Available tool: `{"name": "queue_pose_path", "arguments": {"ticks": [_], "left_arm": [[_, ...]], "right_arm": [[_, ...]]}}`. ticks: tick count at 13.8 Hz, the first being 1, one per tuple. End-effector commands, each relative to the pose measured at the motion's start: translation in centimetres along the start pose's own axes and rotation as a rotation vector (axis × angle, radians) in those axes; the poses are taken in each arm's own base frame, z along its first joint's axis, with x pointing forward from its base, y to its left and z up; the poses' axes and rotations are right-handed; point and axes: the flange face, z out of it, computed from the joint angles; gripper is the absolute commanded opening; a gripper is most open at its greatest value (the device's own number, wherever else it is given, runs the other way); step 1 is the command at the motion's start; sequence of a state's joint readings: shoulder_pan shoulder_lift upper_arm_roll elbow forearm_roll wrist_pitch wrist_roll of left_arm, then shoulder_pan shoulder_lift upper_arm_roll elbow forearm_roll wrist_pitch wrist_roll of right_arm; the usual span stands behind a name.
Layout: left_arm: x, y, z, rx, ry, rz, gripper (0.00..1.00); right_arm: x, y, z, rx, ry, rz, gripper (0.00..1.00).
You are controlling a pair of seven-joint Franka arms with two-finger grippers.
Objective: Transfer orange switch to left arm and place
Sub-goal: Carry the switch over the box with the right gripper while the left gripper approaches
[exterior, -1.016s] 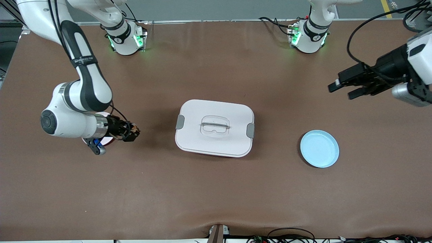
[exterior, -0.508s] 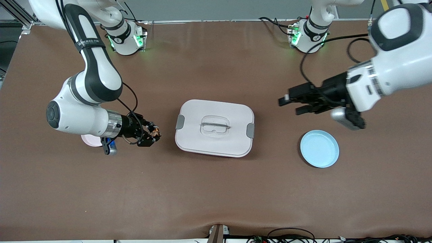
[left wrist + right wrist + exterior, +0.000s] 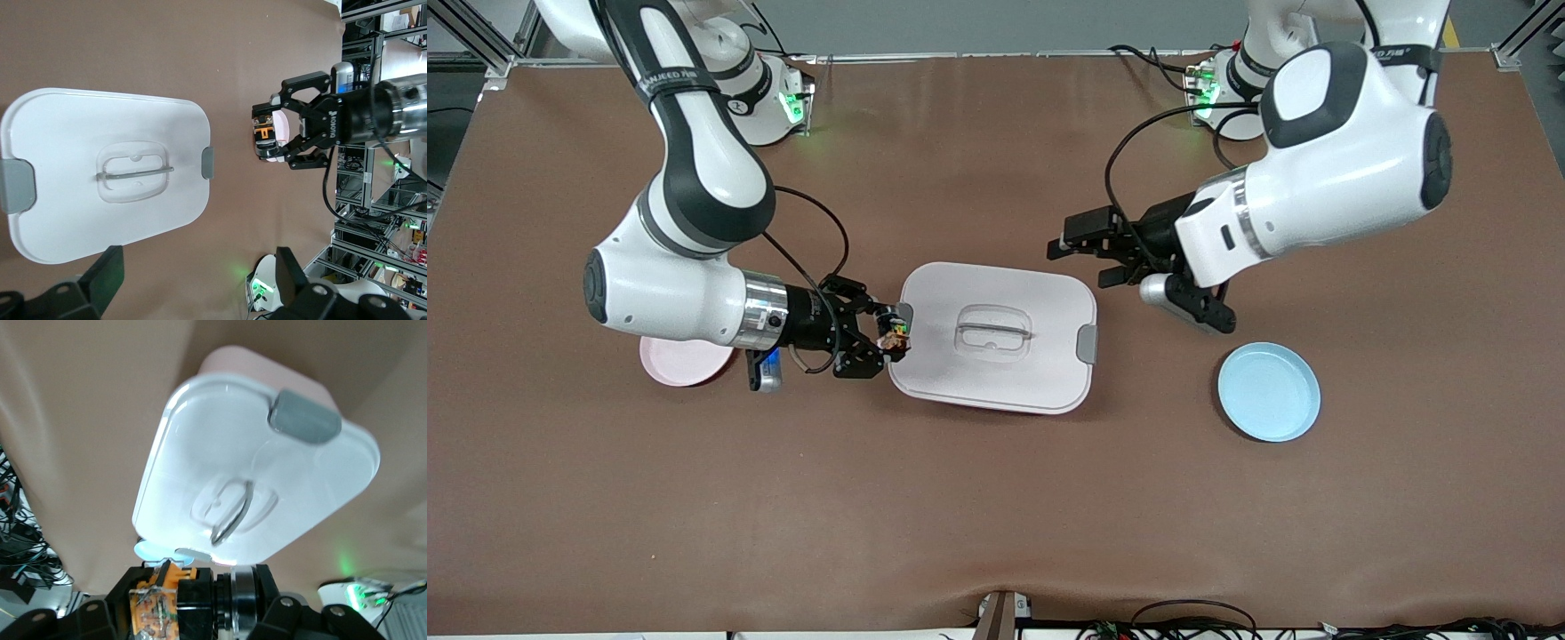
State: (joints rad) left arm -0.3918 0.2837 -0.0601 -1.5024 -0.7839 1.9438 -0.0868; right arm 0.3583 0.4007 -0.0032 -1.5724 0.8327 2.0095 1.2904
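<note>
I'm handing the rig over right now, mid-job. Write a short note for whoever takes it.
Right gripper: shut on the orange switch, held in the air at the box's edge toward the right arm's end.
Left gripper: open, empty, over the table beside the box's corner toward the left arm's end.
Done: switch picked up.
Left: hand it to the left gripper without touching the box; the blue plate is probably where it goes.

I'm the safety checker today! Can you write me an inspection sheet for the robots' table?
Surface: brown table, bare around the things.
Job's things: orange switch held at the white lidded box's edge, toward the right arm's end.
Clutter: pink plate, blue plate.
Grippers: right gripper shut on the switch; left gripper open, over the table beside the box.
Cables: black cables on both arms.
Surroundings: green-lit arm bases.
</note>
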Motion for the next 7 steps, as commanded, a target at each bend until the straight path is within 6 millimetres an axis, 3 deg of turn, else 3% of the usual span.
{"name": "queue_pose_path", "arguments": {"ticks": [1, 3, 7], "left_arm": [[0.5, 1.1, 2.9, -0.020, 0.020, -0.003, 1.00], [-0.3, 2.6, 5.5, -0.016, 0.018, 0.008, 1.00], [0.8, 1.8, 8.2, -0.012, 0.053, -0.050, 1.00]], "right_arm": [[-2.7, -1.1, 0.6, 0.015, -0.044, 0.112, 0.00], [-3.8, -1.7, 0.8, 0.048, -0.047, 0.203, 0.00], [-6.6, -1.4, 2.8, 0.067, -0.047, 0.288, 0.00]]}}
